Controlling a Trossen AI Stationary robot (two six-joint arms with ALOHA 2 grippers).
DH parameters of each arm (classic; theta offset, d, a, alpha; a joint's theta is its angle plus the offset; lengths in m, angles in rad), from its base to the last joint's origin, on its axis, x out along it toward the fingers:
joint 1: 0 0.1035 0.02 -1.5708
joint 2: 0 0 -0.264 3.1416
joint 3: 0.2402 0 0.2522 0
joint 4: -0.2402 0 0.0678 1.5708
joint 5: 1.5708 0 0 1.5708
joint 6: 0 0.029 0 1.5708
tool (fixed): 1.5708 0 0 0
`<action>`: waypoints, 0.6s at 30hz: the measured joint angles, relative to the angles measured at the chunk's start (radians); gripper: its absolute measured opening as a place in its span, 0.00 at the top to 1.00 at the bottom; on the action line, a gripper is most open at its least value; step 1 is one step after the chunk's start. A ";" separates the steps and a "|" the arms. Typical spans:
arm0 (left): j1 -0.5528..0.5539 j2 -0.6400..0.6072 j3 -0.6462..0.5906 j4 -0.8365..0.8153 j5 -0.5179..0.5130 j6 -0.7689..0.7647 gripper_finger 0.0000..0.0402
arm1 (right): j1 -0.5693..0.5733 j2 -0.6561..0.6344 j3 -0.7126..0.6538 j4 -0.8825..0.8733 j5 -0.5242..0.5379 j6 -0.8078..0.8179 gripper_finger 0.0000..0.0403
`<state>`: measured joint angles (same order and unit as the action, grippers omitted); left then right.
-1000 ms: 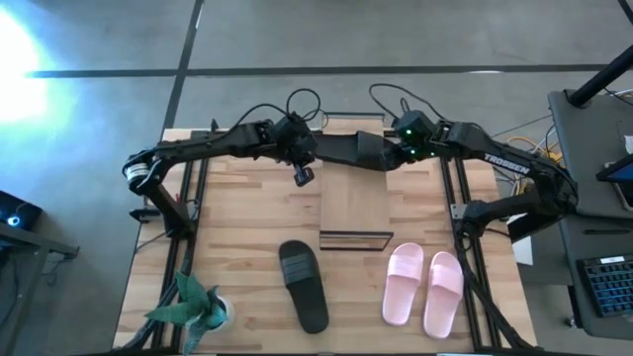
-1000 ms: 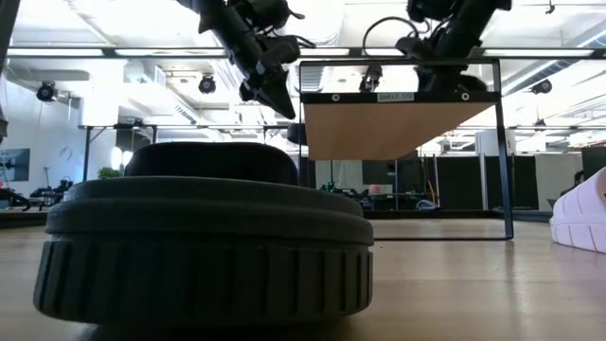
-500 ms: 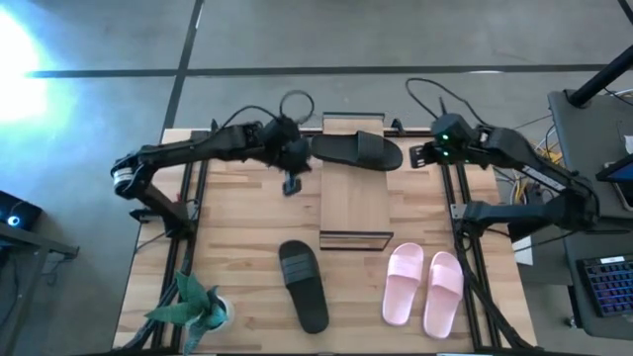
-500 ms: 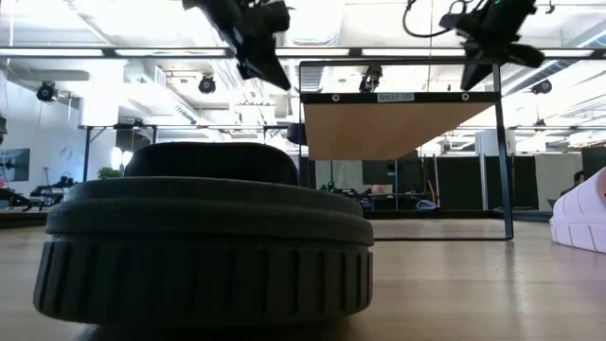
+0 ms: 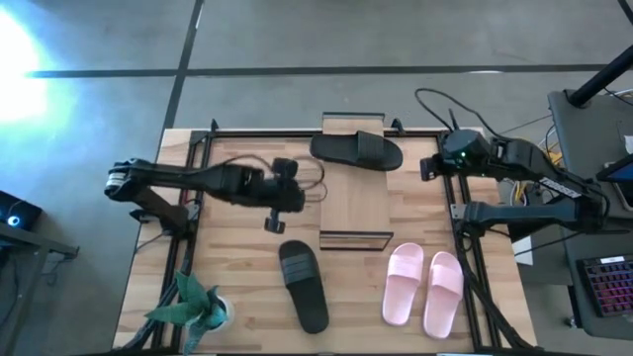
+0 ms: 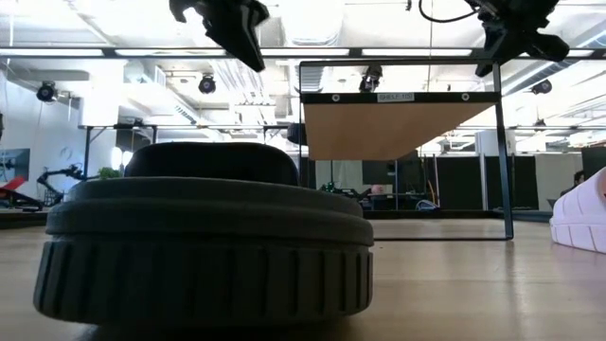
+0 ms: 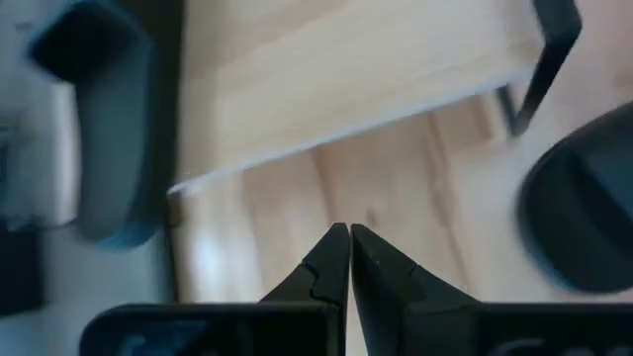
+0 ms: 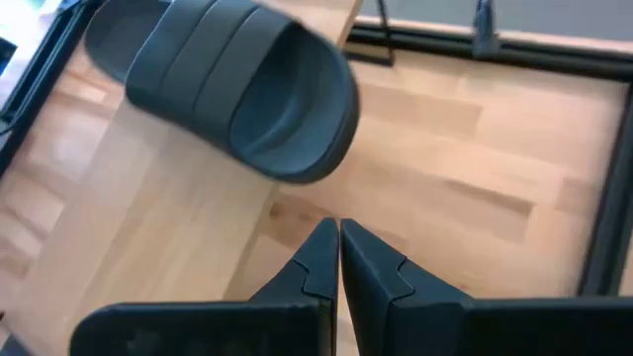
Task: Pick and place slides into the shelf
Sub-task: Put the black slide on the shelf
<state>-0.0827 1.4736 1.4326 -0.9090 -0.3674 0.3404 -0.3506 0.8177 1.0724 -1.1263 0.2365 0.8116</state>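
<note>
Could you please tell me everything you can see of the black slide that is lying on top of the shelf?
The black slide is a matte black slip-on sandal with a wide, ribbed strap arched over an open toe. It looks like soft moulded rubber or foam. It lies flat, sole down, crosswise on the far end of the shelf, resting on its light wooden plank. Nothing else touches it: the right gripper is shut and apart from it, pointing at its open end.

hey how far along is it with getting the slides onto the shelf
Done: one black slide lies on the shelf, at its far end. In hand: nothing; the left gripper and right gripper are both shut and empty. Left: the other black slide and the pink pair, all on the table in front of the shelf.
</note>
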 joint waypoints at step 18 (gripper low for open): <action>-0.412 0.025 0.008 -0.238 -0.409 -0.950 0.85 | 0.175 0.001 -0.031 0.001 0.000 0.018 0.98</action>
<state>-0.4948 1.4988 1.4410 -1.1475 -0.7760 -0.6097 -0.1754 0.8188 1.0412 -1.1255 0.2367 0.8299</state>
